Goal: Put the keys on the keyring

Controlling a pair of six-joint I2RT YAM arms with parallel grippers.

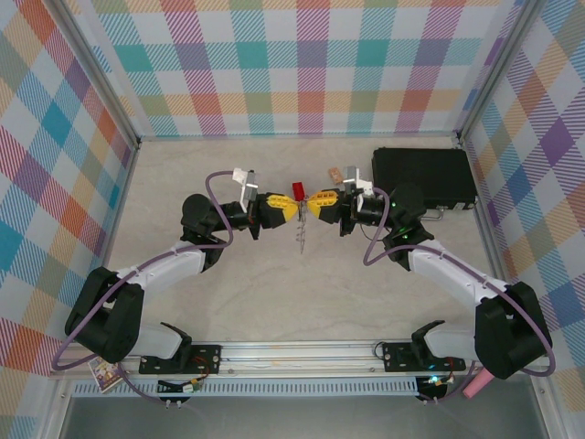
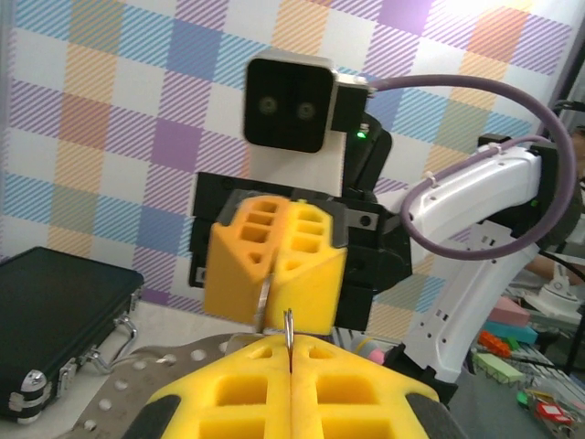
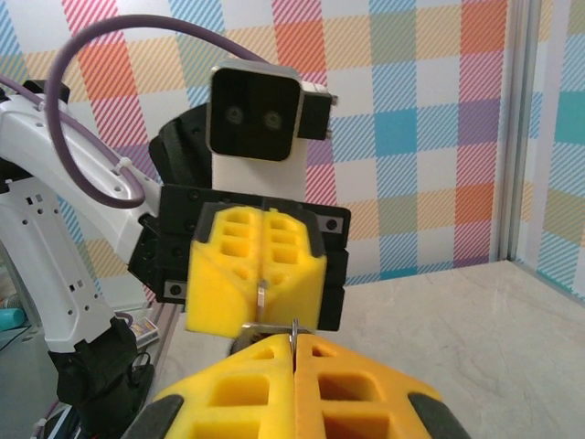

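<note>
Both grippers meet tip to tip above the middle of the table. My left gripper (image 1: 292, 208) (image 2: 291, 355) is shut on a thin double wire loop (image 2: 289, 326), apparently an edge loop of the keyring. A flat grey perforated part of the keyring (image 2: 111, 389) spreads out low beside the fingertips, and a thin piece (image 1: 300, 240) hangs below them. My right gripper (image 1: 312, 205) (image 3: 294, 347) is shut on a narrow silver strip (image 2: 264, 307), which looks like the key's blade. Its black head is hidden in the yellow pads.
A small red block (image 1: 298, 190) sits right behind the two fingertips. A black case (image 1: 422, 176) lies at the back right, with a small tan block (image 1: 335, 174) to its left. Checked walls close the table on three sides.
</note>
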